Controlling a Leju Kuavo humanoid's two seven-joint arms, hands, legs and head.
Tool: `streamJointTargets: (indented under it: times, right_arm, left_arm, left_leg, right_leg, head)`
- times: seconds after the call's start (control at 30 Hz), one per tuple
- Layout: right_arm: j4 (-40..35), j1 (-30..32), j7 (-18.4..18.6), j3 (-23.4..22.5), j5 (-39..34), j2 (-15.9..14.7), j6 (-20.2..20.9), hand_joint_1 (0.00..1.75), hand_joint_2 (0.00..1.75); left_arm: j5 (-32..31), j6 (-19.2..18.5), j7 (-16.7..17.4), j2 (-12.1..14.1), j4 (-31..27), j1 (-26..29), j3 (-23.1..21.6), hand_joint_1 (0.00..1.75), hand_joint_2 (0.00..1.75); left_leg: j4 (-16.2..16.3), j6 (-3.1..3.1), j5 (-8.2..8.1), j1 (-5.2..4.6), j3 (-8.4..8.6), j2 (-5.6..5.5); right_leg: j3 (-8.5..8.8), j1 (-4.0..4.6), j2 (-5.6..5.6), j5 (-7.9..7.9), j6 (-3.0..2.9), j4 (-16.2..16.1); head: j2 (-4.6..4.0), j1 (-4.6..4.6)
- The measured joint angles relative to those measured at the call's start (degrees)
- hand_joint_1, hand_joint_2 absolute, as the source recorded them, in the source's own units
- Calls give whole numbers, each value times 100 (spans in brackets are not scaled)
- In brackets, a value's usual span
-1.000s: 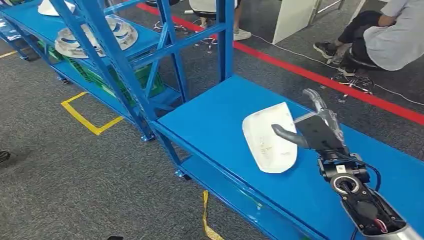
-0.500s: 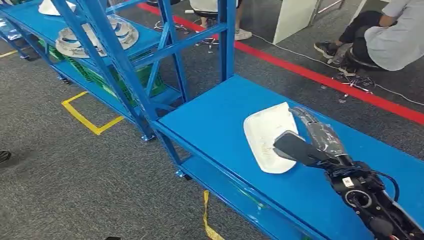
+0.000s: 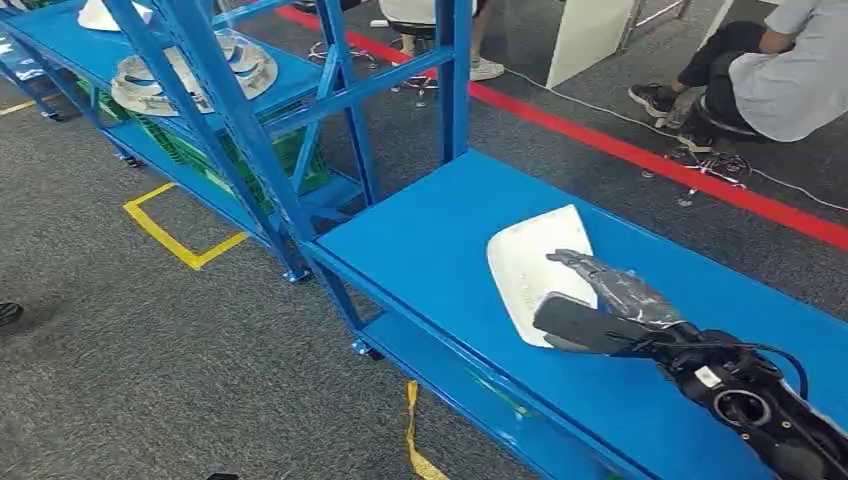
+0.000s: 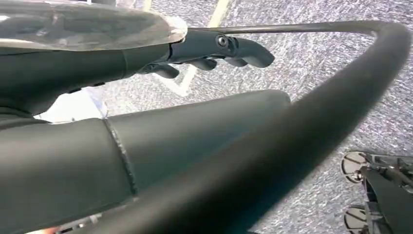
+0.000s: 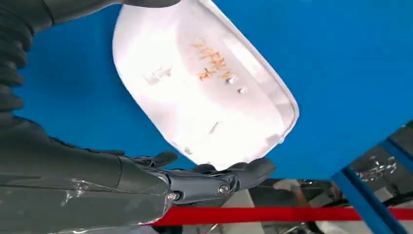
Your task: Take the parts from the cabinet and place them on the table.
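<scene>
Right hand (image 3: 610,300) has lowered over one white part (image 3: 525,265) on the table (image 3: 420,230).

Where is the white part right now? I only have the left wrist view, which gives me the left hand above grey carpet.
Observer: The white part lies flat on the blue table, as the head view shows.
Operator: Does the right hand have it?
Observer: No grip shows. In the right wrist view the right hand straddles the part, with its fingers beside one edge and its thumb past the opposite edge.
Operator: Any marking on the part?
Observer: Yes, orange handwriting on its face, too blurred to read.
</scene>
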Motion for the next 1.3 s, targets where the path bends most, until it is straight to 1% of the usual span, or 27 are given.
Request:
streamJointTargets:
  times: [0.17, 0.3, 0.37, 0.83, 0.97, 1.07, 1.2, 1.3]
  right_arm:
    - [-37, -24, 219, 94, -127, -153, 276, 0, 175]
    - [-28, -58, 469, 201, 59, -256, 470, 0, 175]
    - [-17, -71, 518, 244, 109, -284, 498, 0, 175]
    - [31, -105, 546, 505, 149, -382, 503, 0, 175]
    - [87, -160, 730, 550, 321, -406, 518, 0, 175]
    - [155, -206, 771, 566, 374, -426, 529, 0, 175]
    - [247, -294, 736, 610, 383, -426, 570, 0, 175]
    - [345, -393, 551, 682, 565, -426, 540, 0, 175]
  left_arm:
    - [-18, -4, 39, 22, 0, -1, 0, 0, 0]
    - [-48, 4, 52, 22, 0, -2, 0, 0, 0]
    - [-61, 9, 57, 22, 0, -4, 0, 0, 0]
    - [-61, 13, 57, 22, 0, -4, 0, 0, 0]
    - [-61, 11, 57, 20, 0, -5, -7, 0, 0]
    - [-59, 11, 59, 20, 0, -6, -7, 0, 0]
    - [-55, -7, 59, 22, 0, -6, -7, 0, 0]
    - [-44, -24, 59, 20, 0, -7, -7, 0, 0]
  left_leg:
    - [0, 0, 0, 0, 0, 0]
    - [0, 0, 0, 0, 0, 0]
    - [0, 0, 0, 0, 0, 0]
    - [0, 0, 0, 0, 0, 0]
    - [0, 0, 0, 0, 0, 0]
    - [0, 0, 0, 0, 0, 0]
    - [0, 0, 0, 0, 0, 0]
    - [0, 0, 0, 0, -2, 0]
  right_leg:
    - [0, 0, 0, 0, 0, 0]
    - [0, 0, 0, 0, 0, 0]
    - [1, 0, 0, 0, 0, 0]
    - [1, 0, 0, 0, 0, 0]
    - [1, 0, 0, 0, 0, 0]
    - [1, 0, 0, 0, 0, 0]
    - [1, 0, 0, 0, 0, 0]
    - [2, 0, 0, 0, 0, 0]
  head:
    - [0, 4]
    - [0, 2]
    - [0, 2]
    - [0, 7]
    - [0, 4]
    - [0, 2]
    - [0, 2]
    - [0, 2]
